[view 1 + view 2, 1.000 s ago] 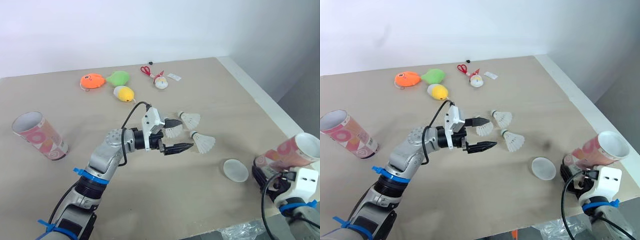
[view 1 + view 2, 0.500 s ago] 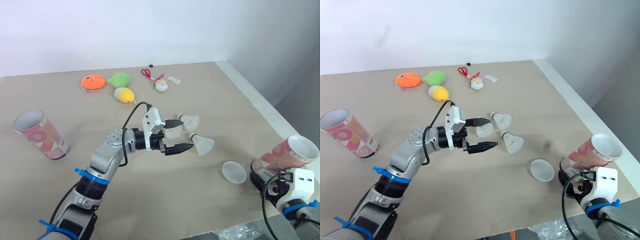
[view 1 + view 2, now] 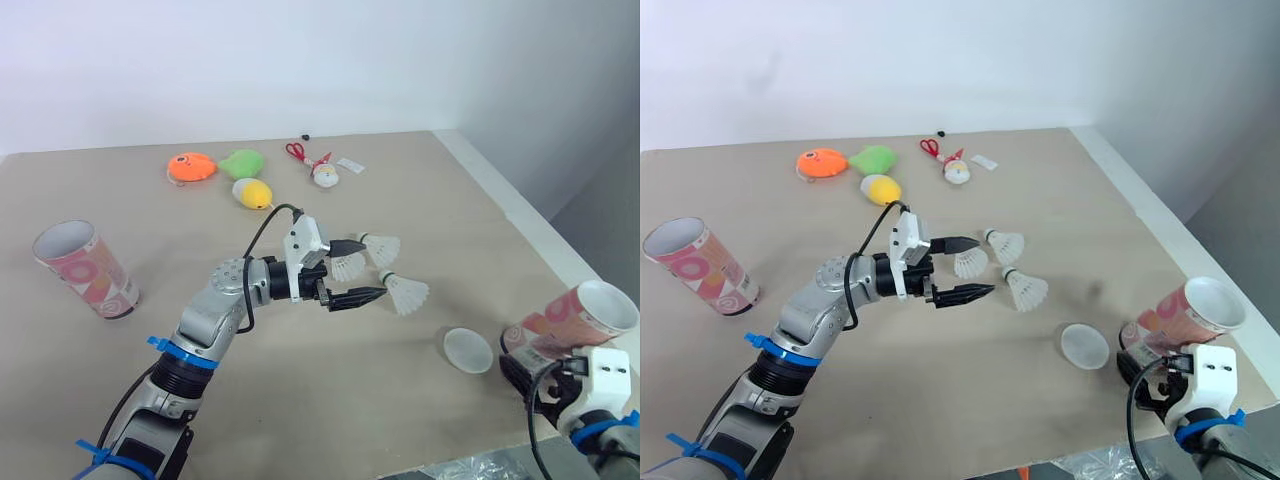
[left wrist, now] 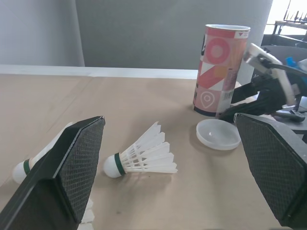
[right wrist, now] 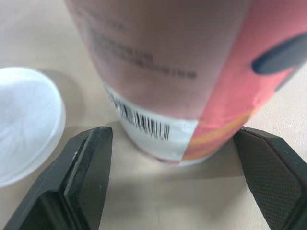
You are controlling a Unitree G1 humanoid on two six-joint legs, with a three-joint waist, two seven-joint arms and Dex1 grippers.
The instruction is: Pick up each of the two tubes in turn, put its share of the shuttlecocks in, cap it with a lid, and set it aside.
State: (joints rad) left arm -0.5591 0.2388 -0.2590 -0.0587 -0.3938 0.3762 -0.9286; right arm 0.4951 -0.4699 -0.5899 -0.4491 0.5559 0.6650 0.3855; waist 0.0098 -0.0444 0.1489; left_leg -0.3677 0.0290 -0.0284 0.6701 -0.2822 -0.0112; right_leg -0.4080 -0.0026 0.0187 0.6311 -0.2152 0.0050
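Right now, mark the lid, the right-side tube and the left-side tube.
lid [image 3: 468, 350]: left eye view, centre of disc.
right-side tube [image 3: 565, 322]: left eye view, side wall.
left-side tube [image 3: 95, 278]: left eye view, side wall.

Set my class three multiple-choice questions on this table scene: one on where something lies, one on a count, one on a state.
1. Where is the white lid?
A. flat on the table beside the right tube
B. on top of that tube
C. inside that tube

2. How many shuttlecocks lie on the table?
A. one
B. three
C. five

3. What is the state of the left gripper?
A. fingers shut on a shuttlecock
B. fingers open, holding nothing
C. fingers shut on the lid

Answers:
1 A, the lid lies on the table next to that tube's base.
2 B, three lie close by the left gripper.
3 B, a wide gap shows between its fingers.
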